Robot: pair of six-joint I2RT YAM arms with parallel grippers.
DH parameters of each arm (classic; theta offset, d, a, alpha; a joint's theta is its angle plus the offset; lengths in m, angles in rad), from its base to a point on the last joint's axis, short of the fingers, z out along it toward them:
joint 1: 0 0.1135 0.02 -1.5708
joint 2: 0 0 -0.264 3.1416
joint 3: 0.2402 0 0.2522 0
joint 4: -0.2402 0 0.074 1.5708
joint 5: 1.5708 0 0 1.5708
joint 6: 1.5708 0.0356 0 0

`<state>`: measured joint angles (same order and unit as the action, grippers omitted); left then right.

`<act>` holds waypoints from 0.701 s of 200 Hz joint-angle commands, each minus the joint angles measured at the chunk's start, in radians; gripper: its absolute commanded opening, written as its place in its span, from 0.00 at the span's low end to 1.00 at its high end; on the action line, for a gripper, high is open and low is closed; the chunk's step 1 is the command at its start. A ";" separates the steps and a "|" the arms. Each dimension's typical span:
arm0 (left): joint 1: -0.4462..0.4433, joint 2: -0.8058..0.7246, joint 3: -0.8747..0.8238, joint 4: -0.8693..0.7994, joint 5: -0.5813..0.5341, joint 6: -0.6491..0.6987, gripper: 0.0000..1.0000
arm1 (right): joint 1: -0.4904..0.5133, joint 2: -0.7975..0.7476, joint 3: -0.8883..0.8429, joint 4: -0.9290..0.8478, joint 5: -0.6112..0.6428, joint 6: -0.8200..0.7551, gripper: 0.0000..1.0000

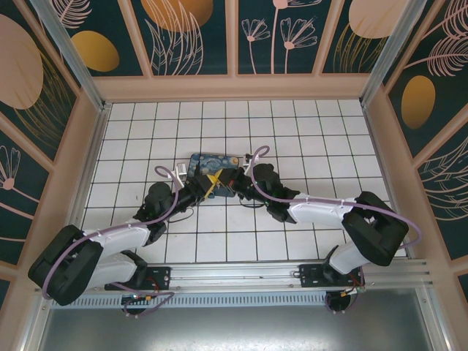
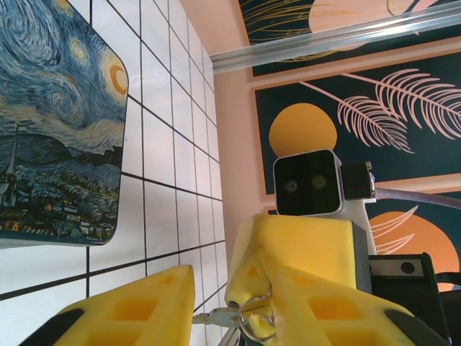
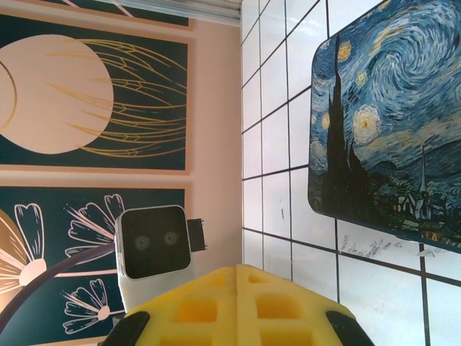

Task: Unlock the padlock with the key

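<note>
Both arms come in low from the near edge, forearms angled inward, and meet nose to nose around the middle of the white tiled table (image 1: 307,139). They hang over the flat rectangular box printed with a swirly blue-and-yellow night sky (image 1: 208,162). Your left gripper (image 1: 210,187) reaches in from the left and your right gripper (image 1: 225,181) from the right, both wrists rolled onto their sides.

Right pincer first: its yellow foam fingers (image 3: 238,303) are pressed flat together. On the left, your yellow fingers (image 2: 122,310) stand a little apart, with the right pincer's tip poking into the gap.

At that tip there's a thin silvery loop, probably the shackle of the tiny padlock (image 2: 252,323), though it's small and half hidden. Beside it the tiny thin metal key (image 2: 215,316) lies level, its outer end touching your left finger. Whether your left pincer actually grips anything, I can't tell.
</note>
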<state>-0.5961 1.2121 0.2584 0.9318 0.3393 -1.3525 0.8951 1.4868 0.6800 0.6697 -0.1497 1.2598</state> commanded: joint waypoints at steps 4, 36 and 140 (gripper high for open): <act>-0.002 0.009 0.031 0.038 -0.011 0.000 0.32 | 0.020 0.003 0.007 0.055 -0.002 0.008 0.00; -0.003 0.012 0.031 0.042 -0.017 -0.004 0.22 | 0.023 0.000 -0.002 0.054 -0.002 0.010 0.00; -0.003 0.045 0.042 0.049 -0.026 0.009 0.00 | 0.027 -0.022 -0.034 0.055 -0.001 0.015 0.00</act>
<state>-0.5968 1.2343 0.2726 0.9558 0.3290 -1.3640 0.9012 1.4868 0.6590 0.6746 -0.1192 1.2663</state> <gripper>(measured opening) 0.060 0.049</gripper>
